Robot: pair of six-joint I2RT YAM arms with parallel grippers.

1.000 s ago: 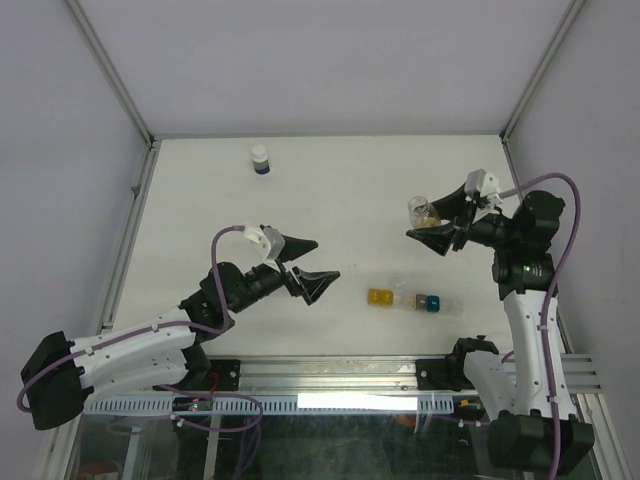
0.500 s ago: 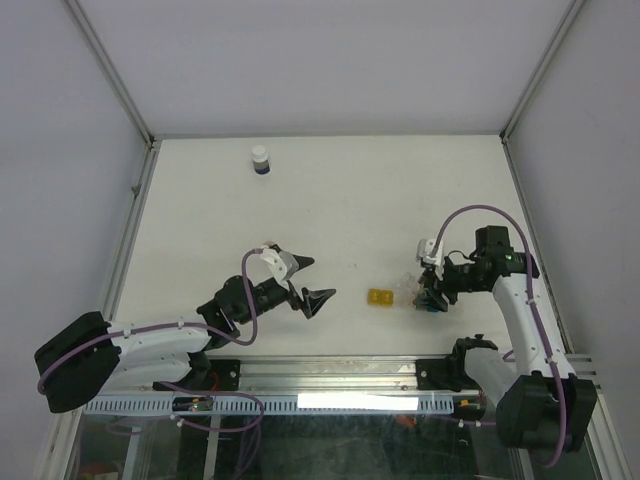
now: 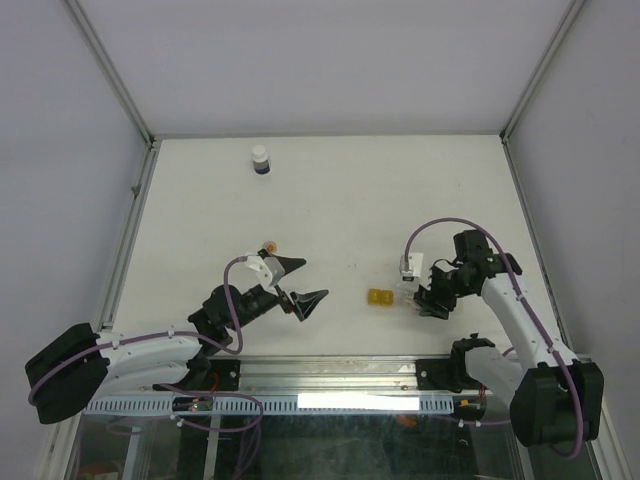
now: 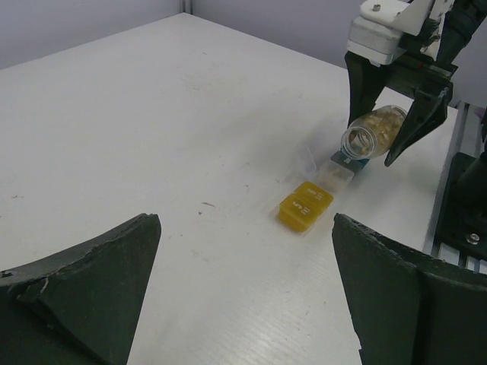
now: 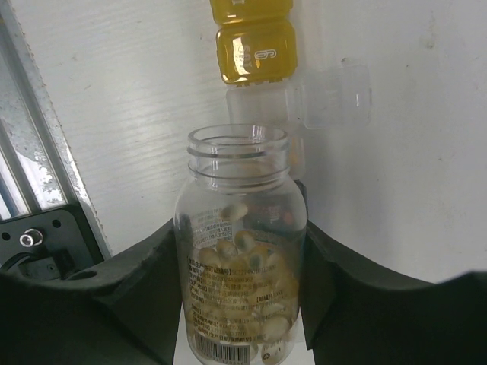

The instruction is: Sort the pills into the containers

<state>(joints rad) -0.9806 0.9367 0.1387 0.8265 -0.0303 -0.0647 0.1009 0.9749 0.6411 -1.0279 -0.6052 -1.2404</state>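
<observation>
The vial (image 5: 240,251) is pinched at its body by the right fingers (image 5: 152,289) and tilted, its open mouth just above the containers (image 4: 306,205); the pills (image 5: 243,243) are seen inside it, heaped toward its base; the left fingers (image 4: 91,281) are spread wide and hold nothing, well apart from the strip, over the desk (image 3: 350,200). Pouring is judged to be the step in hand; the mouth should be centred over the open-lidded clear compartment (image 5: 251,106) beside the yellow compartment (image 5: 255,53); the tilt should be raised slowly, so that few pills are released and none are scattered.
</observation>
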